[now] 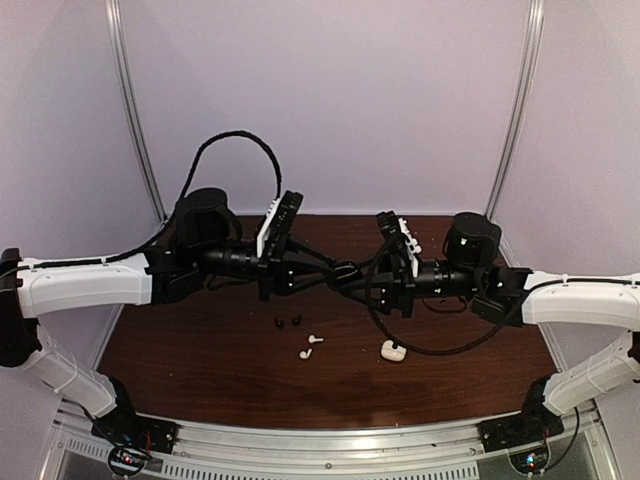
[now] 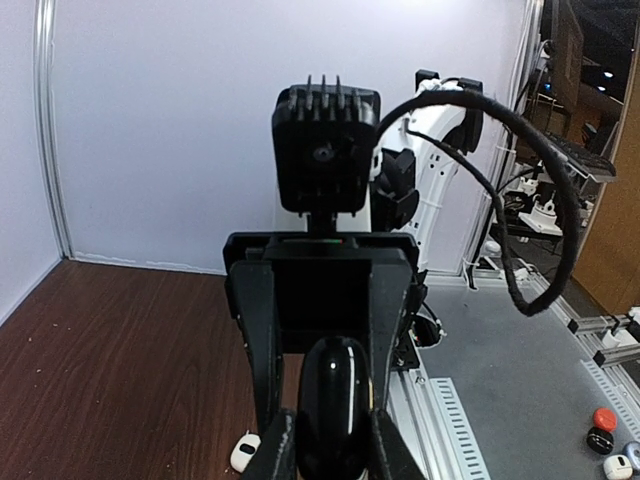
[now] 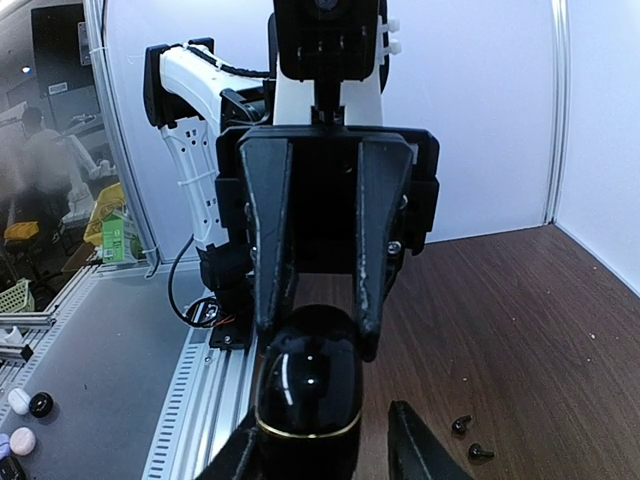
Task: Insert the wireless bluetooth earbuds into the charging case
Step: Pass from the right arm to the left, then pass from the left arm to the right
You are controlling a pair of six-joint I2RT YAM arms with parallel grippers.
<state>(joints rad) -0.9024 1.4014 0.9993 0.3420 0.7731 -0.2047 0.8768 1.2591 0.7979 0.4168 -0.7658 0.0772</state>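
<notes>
A glossy black charging case (image 1: 346,272) with a thin gold seam hangs above the table's middle, between both arms. My left gripper (image 2: 333,455) is shut on one end of the case (image 2: 335,400). My right gripper (image 3: 335,452) stands open around the other end (image 3: 308,385); one finger rests against it, and the other finger (image 3: 430,445) stands clear of it. Two black earbuds (image 1: 288,321) lie on the table below, also in the right wrist view (image 3: 470,438). Two white earbuds (image 1: 311,346) lie just in front of them.
A small white charging case (image 1: 392,350) lies on the brown table to the right of the white earbuds, also in the left wrist view (image 2: 245,452). A black cable (image 1: 440,345) from the right arm droops near it. The metal rail (image 1: 320,440) runs along the near edge.
</notes>
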